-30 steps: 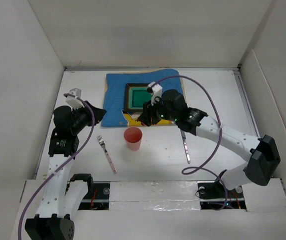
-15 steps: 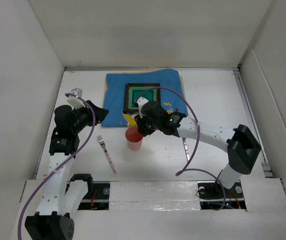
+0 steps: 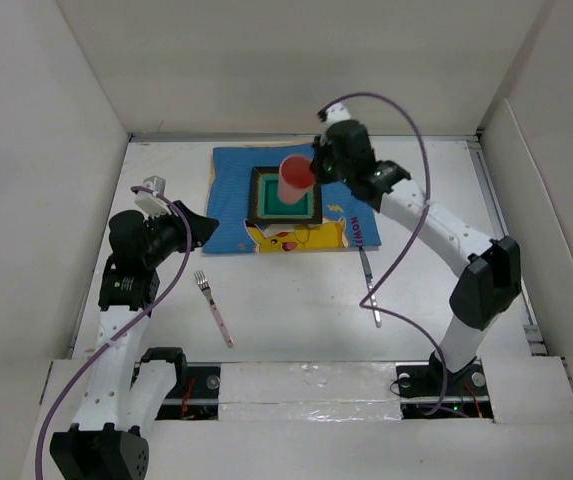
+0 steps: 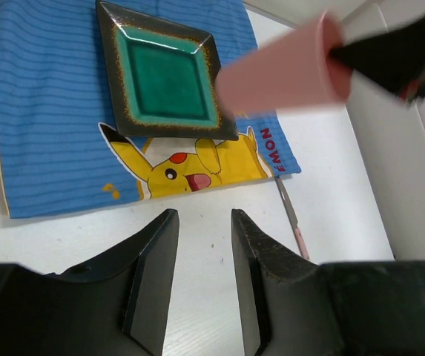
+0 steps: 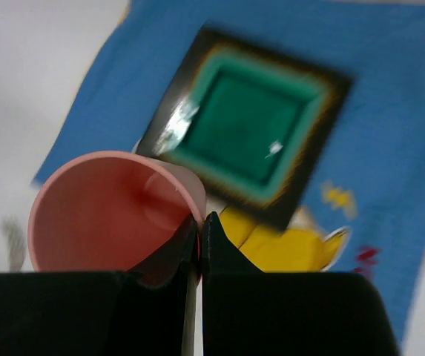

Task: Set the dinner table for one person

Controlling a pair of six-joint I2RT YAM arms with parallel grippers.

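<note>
My right gripper (image 3: 313,172) (image 5: 199,222) is shut on the rim of a pink cup (image 3: 294,178) (image 5: 101,215), one finger inside and one outside. The cup hangs in the air, tilted, over a square green plate (image 3: 284,197) (image 5: 245,122) with a dark rim. The plate lies on a blue Pikachu cloth (image 3: 231,195) at the back of the white dinner table (image 3: 446,220). In the left wrist view the cup (image 4: 282,70) floats right of the plate (image 4: 166,70). My left gripper (image 3: 201,225) (image 4: 205,245) stands open and empty over bare table, near the cloth's front left corner.
A pink-handled fork (image 3: 213,308) lies on the table front left. A pink-handled knife (image 3: 369,285) (image 4: 292,219) lies front right of the cloth. White walls enclose the table on the left, back and right.
My right gripper shut on the cup's rim and carried it from the table in front of the cloth up and back over the plate. The left arm stayed in place.
</note>
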